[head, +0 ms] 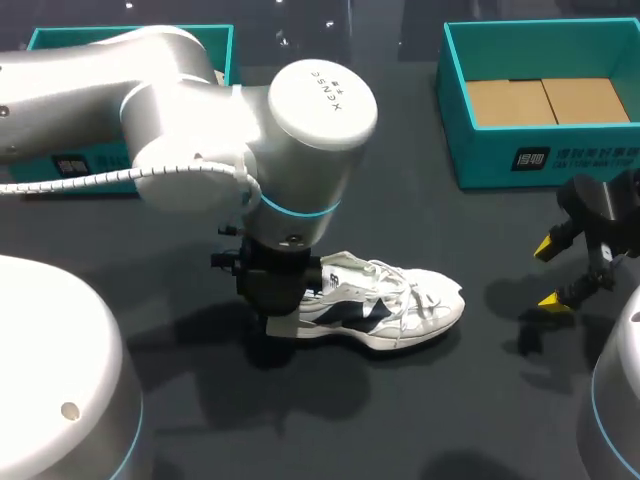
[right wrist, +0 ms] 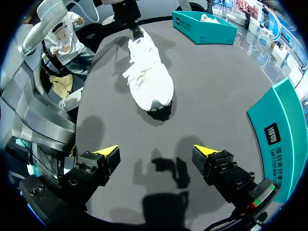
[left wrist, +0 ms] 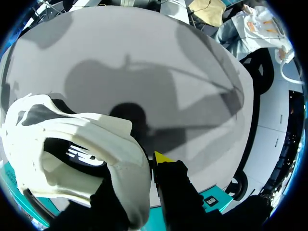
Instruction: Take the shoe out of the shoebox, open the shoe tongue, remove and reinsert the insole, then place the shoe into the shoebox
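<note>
Head view: the shoe (head: 385, 305) is held sole down just above the dark table (head: 450, 420) at centre frame, heel to the left, toe to the right, laces loose. It is white with a dark side panel and sits outside the teal shoebox (head: 540, 150) at upper right, whose floor shows 2 brown cardboard panels. A 2nd teal box (head: 60, 165) lies at upper left, partly hidden behind my left arm.

My left gripper (head: 275, 290) is down on the heel; the fingertips are hidden from above. Left wrist view: my left gripper (left wrist: 144, 168) is clamped on the shoe (left wrist: 72, 144) at the heel collar — 1 finger inside the opening, the other, with its yellow tip (left wrist: 162, 157), against the outside.

My right gripper (head: 552, 272) sits at the right edge of the frame, well apart from the shoe and just below the shoebox, holding nothing. Right wrist view: my right gripper (right wrist: 156, 151) has its 2 fingers spread wide over bare table — the shoe (right wrist: 149, 77) lies ahead of it, toe toward it, and the shoebox (right wrist: 281, 130) is beside it.
</note>
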{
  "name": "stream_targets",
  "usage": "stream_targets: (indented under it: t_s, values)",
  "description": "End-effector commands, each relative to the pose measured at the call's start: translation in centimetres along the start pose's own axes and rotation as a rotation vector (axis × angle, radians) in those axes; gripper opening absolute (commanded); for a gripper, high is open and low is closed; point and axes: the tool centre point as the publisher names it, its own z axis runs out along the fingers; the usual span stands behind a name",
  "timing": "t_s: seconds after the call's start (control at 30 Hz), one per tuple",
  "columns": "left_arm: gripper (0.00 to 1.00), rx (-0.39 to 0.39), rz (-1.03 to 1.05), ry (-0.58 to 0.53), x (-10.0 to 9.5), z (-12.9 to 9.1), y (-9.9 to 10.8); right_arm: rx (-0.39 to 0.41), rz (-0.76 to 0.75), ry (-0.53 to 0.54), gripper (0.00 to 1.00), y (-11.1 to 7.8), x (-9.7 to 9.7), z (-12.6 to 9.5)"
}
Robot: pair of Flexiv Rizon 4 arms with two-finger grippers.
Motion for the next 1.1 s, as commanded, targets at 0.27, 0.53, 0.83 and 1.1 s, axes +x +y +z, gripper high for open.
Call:
stream_targets:
  t_s: [0.27, 0.53, 0.83, 1.1]
  values:
    - [0.0, -0.023, 0.004, 0.01, -2.2, 1.7, 0.4, 0.002, 0.001, -0.002, 1.0, 0.0, 0.1, 0.0]
    - [0.0, -0.037, 0.015, 0.013, -3.0, 2.4, 0.0, 0.002, 0.001, -0.002, 1.0, 0.0, 0.1, 0.0]
    - [0.0, -0.027, 0.004, 0.04, -3.5, 3.5, -0.2, 0.002, 0.001, -0.002, 1.0, 0.0, 0.1, 0.0]
    - [0.0, 0.002, -0.019, 0.046, -3.5, 3.8, -0.3, 0.002, 0.001, -0.002, 1.0, 0.0, 0.1, 0.0]
